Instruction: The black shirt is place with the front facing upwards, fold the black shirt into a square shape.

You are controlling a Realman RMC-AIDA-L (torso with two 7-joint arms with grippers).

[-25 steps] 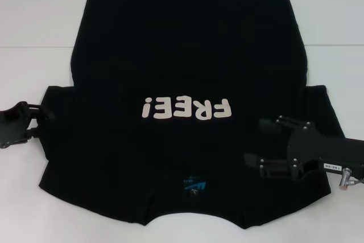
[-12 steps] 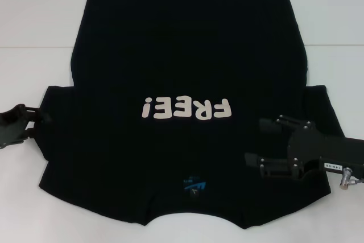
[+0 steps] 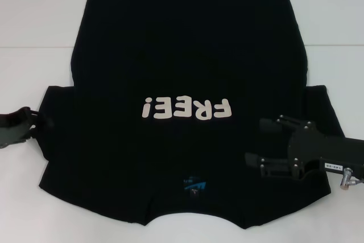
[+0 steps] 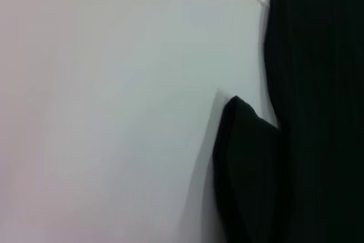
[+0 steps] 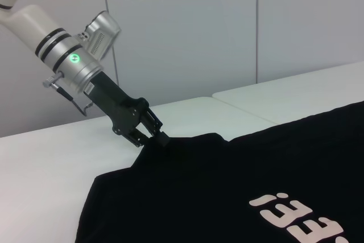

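Note:
The black shirt [image 3: 182, 55] lies spread flat on the white table, front up, with its white "FREE!" lettering [image 3: 187, 108] and blue neck label [image 3: 194, 185] toward me. My left gripper [image 3: 35, 124] is low at the edge of the shirt's left sleeve, open, its tips at the middle of the sleeve's hem; the right wrist view shows the left gripper [image 5: 160, 136] there too. That sleeve's corner [image 4: 244, 163] fills part of the left wrist view. My right gripper [image 3: 257, 141] hovers open over the shirt's right shoulder area, holding nothing.
The white table [image 3: 34, 38] surrounds the shirt, with a seam line [image 3: 34, 45] running across it. A pale panelled wall [image 5: 187, 27] stands behind the table on the left arm's side.
My left gripper has sunk lower and tilted down toward the sleeve edge. The right gripper and the shirt have stayed where they were.

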